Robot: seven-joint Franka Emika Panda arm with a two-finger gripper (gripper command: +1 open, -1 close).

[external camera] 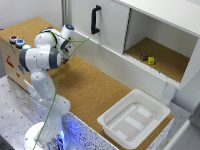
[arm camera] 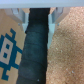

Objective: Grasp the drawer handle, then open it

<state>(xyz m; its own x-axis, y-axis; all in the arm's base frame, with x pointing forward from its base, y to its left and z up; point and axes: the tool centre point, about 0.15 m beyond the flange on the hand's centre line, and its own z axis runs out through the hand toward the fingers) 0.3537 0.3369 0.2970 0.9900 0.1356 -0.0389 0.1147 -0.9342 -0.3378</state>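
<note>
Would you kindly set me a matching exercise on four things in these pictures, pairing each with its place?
Things:
1. white tub
2. yellow die
3. long black handle
4. coloured buttons

Places:
A. on the white door
B. on the brown box at the exterior view's left
C. inside the open cupboard compartment
D. on the cork counter at the exterior view's right

Pairs: 1-D, 2-C, 3-A, 4-B
</note>
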